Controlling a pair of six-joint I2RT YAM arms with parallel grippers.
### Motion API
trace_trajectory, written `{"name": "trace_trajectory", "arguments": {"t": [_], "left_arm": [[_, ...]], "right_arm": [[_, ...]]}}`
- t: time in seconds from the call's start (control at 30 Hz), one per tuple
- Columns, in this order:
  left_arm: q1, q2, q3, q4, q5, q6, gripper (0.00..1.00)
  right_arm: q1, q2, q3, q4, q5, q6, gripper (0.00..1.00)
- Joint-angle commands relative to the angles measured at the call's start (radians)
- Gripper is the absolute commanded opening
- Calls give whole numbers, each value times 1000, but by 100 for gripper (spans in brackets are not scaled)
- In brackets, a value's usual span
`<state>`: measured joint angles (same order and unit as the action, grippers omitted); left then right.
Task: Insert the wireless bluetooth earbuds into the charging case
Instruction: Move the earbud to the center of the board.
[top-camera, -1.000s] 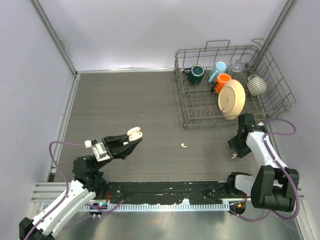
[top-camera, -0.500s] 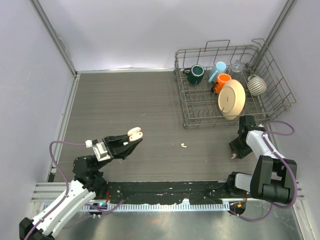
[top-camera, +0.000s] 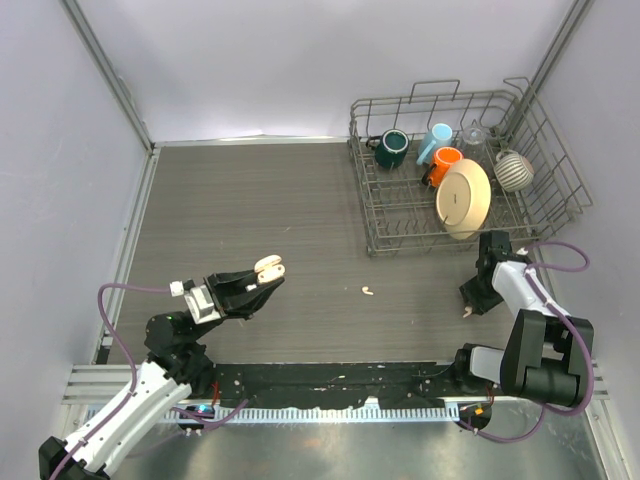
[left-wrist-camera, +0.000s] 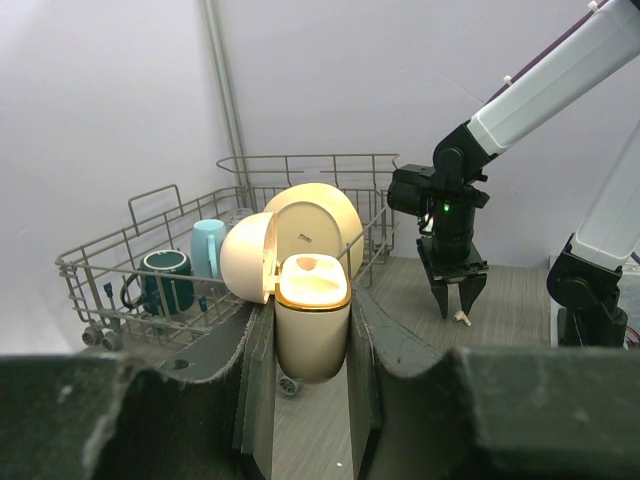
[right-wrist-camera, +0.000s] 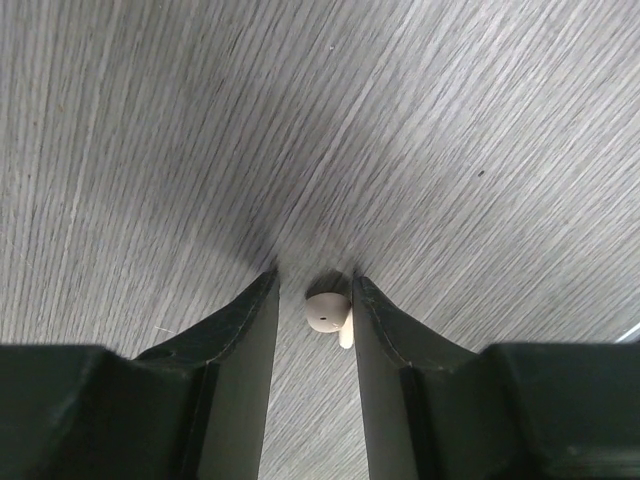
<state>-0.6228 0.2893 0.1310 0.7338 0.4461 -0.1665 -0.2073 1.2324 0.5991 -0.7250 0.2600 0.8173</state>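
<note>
My left gripper (top-camera: 268, 268) is raised above the table's left front, shut on the cream charging case (left-wrist-camera: 312, 320). The case stands upright between the fingers with its lid (left-wrist-camera: 247, 258) hinged open to the left. At the right, my right gripper (right-wrist-camera: 315, 276) points down at the table and straddles one white earbud (right-wrist-camera: 326, 311). The earbud lies on the wood against the right finger (right-wrist-camera: 380, 320), with a gap to the left finger, so the jaws are still open. A second earbud (top-camera: 367, 290) lies loose mid-table between the arms.
A wire dish rack (top-camera: 372, 215) stands at the back right, holding a green mug (top-camera: 392, 148), a blue cup (top-camera: 435, 142), an orange cup (top-camera: 445, 163), a cream plate (top-camera: 463, 198) and a striped object (top-camera: 514, 170). Grey walls enclose the table.
The right gripper's jaws have narrowed around the earbud on the table. The left gripper and the case have stayed put.
</note>
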Motion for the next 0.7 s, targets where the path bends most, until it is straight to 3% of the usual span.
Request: {"name": "trace_trajectory", "arguments": {"t": [0.0, 0.67], "left_arm": [[-3, -10, -1, 19, 0, 21, 0], [-3, -13, 1, 16, -3, 7, 0]], "right_arm": [[-9, -22, -16, 18, 28, 3, 40], [-6, -139, -145, 47, -148, 52, 37]]}}
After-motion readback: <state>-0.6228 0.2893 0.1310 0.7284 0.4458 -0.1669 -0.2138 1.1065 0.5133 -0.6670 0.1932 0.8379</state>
